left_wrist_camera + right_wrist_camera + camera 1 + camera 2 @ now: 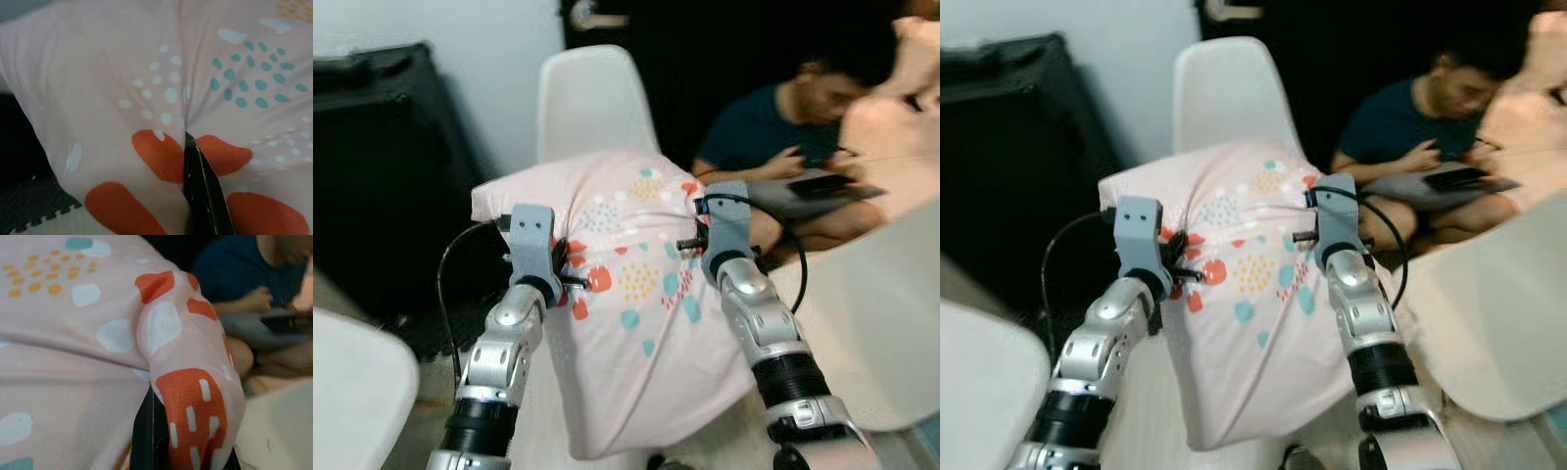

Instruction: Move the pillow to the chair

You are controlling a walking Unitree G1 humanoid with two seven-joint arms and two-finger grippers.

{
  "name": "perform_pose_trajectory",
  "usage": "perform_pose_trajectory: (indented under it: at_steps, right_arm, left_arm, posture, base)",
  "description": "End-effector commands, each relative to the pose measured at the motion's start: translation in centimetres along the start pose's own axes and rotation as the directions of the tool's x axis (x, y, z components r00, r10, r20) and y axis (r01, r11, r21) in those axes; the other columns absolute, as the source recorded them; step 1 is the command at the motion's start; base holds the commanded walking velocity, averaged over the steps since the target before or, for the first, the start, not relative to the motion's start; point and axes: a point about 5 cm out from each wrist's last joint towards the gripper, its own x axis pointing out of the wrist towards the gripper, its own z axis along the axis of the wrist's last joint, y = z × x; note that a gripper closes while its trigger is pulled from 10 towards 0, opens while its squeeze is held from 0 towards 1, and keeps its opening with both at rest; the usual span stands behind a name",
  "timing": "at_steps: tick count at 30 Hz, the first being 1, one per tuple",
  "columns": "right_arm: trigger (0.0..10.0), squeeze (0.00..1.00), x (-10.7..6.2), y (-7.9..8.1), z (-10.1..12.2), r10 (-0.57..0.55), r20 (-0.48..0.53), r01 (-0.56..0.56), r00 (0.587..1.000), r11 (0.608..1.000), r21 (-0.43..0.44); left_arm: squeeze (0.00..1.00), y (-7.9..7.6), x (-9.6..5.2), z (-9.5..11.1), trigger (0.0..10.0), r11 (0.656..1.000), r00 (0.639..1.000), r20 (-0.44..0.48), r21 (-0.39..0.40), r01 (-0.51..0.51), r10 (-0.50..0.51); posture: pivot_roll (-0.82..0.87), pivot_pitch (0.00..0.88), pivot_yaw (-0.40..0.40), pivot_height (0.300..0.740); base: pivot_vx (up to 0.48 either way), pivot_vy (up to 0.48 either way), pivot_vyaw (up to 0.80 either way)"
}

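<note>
L gripper & R gripper both pinched tight on pillow, held up. White chair just behind it; person sits beyond.

The pillow is pale pink, printed with orange-red blobs, teal and white dots and yellow dotted patches. The chair is white. The arms are silver with grey wrist blocks, and the person wears dark blue.
</note>
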Motion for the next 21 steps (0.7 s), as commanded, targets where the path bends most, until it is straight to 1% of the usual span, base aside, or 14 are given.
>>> perform_pose_trajectory:
  at_steps: [1,2,5,6,7,9,13,21]
  right_arm:
    - [10.0,0.00,-0.1,-0.1,0.1,-0.009,0.019,0.009,1.000,1.000,-0.002]
    - [10.0,0.00,-0.1,0.1,0.2,0.003,0.022,-0.003,1.000,1.000,-0.019]
    - [10.0,0.00,-0.1,0.4,0.2,0.022,0.022,-0.021,1.000,0.999,-0.031]
    - [10.0,0.00,-0.1,0.8,0.2,0.042,0.024,-0.041,0.999,0.999,-0.032]
    - [10.0,0.00,-0.1,1.2,0.2,0.061,0.027,-0.060,0.998,0.998,-0.031]
    - [10.0,0.00,-0.1,1.2,0.2,0.061,0.027,-0.060,0.998,0.998,-0.031]
    - [10.0,0.00,-0.1,1.7,0.2,0.083,0.031,-0.083,0.996,0.996,-0.026]
    - [10.0,0.00,-0.2,1.8,0.1,0.094,0.031,-0.094,0.995,0.995,-0.021]
  left_arm:
    - [0.00,0.3,-0.2,0.7,10.0,1.000,0.999,0.035,0.015,-0.006,0.006]
    - [0.00,0.4,-0.2,0.8,10.0,1.000,0.999,0.039,0.015,-0.008,0.008]
    - [0.00,0.5,-0.3,0.9,10.0,1.000,0.999,0.045,0.011,-0.006,0.005]
    - [0.00,0.5,-0.3,1.0,10.0,1.000,0.999,0.052,0.007,0.001,-0.001]
    - [0.00,0.5,-0.4,1.1,10.0,1.000,0.998,0.060,0.001,0.006,-0.006]
    - [0.00,0.5,-0.4,1.1,10.0,1.000,0.998,0.060,0.001,0.006,-0.006]
    - [0.00,0.5,-0.5,1.2,10.0,1.000,0.998,0.068,-0.005,0.010,-0.010]
    - [0.00,0.6,-0.5,1.2,10.0,1.000,0.998,0.068,-0.006,0.011,-0.010]
  posture:
    - [0.05,0.133,0.057,0.740]
    - [0.05,0.134,0.055,0.740]
    - [0.05,0.133,0.056,0.740]
    - [0.05,0.133,0.055,0.740]
    - [0.05,0.133,0.055,0.740]
    - [0.05,0.133,0.055,0.740]
    - [0.05,0.134,0.055,0.740]
    - [0.06,0.131,0.055,0.740]
  base:
    - [0.000,0.000,-0.80]
    - [0.000,0.000,0.00]
    - [0.000,0.000,0.00]
    - [0.000,0.000,0.00]
    - [0.244,0.000,0.00]
    - [0.244,0.000,0.00]
    - [0.275,0.000,0.00]
    - [0.331,0.000,0.00]
